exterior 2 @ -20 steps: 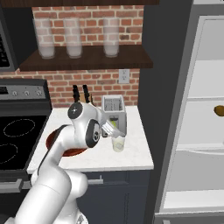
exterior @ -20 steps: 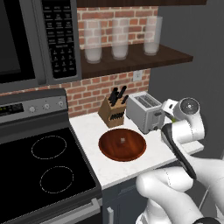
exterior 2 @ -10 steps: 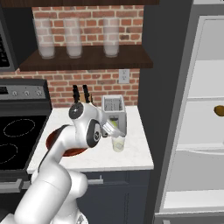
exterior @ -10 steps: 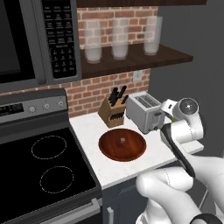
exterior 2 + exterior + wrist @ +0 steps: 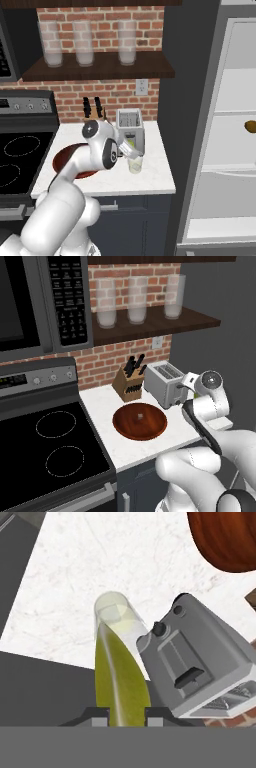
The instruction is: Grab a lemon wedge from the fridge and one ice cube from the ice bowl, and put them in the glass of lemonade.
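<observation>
My gripper (image 5: 127, 713) is shut on the lemon wedge (image 5: 120, 679), a yellow-green sliver that reaches from between the fingertips toward the glass of lemonade (image 5: 115, 614). In the right base view the gripper (image 5: 131, 150) hangs just above that small clear glass (image 5: 135, 164), which stands on the white counter in front of the toaster. The ice bowl (image 5: 139, 424), wide and reddish-brown, sits to the left of the glass with a small ice cube (image 5: 140, 416) in its middle. At the right the fridge (image 5: 235, 165) stands open and shows its white shelves.
A silver toaster (image 5: 130, 129) stands right behind the glass, with a knife block (image 5: 129, 384) beside it. Three tall frosted glasses (image 5: 139, 300) are on the shelf above. A black stove (image 5: 50, 446) lies to the left. A round brownish item (image 5: 250, 126) rests on a fridge shelf.
The wrist has shifted only very slightly over the glass. The wedge stays in the grip.
</observation>
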Tool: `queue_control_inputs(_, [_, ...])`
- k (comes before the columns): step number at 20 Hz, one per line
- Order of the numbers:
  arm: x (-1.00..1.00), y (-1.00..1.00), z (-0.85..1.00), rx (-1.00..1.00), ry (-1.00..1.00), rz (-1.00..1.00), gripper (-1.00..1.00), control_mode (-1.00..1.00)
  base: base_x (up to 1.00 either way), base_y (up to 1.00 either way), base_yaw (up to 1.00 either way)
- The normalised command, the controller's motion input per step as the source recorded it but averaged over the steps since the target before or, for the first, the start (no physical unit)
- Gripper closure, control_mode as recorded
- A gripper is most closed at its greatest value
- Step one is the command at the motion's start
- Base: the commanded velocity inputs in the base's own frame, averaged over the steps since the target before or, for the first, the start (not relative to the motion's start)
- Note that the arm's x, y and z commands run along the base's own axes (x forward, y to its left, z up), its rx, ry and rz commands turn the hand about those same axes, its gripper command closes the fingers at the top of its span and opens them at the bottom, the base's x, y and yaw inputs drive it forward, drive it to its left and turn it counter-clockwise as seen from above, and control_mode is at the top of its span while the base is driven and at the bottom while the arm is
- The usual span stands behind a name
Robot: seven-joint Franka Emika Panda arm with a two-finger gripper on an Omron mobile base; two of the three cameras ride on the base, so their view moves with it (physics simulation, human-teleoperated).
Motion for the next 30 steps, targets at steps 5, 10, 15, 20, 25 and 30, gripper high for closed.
queue_control_inputs(5, [0.09, 0.00, -0.19, 0.00, 0.00, 0.00, 1.00, -1.00, 0.00, 0.00, 0.00])
queue_control_inputs(10, [0.10, 0.00, -0.04, 0.00, 0.00, 0.00, 1.00, -1.00, 0.00, 0.00, 0.00])
queue_control_inputs(15, [0.17, -0.02, 0.00, 0.00, 0.00, 0.00, 1.00, -1.00, 0.00, 0.00, 0.00])
queue_control_inputs(20, [0.23, -0.11, -0.01, 0.00, 0.00, 0.00, 1.00, -1.00, 0.00, 0.00, 0.00])
queue_control_inputs(25, [0.12, -0.13, -0.09, 0.00, 0.00, 0.00, 1.00, -1.00, 0.00, 0.00, 0.00])
queue_control_inputs(30, [0.00, -0.03, -0.13, 0.00, 0.00, 0.00, 1.00, -1.00, 0.00, 0.00, 0.00])
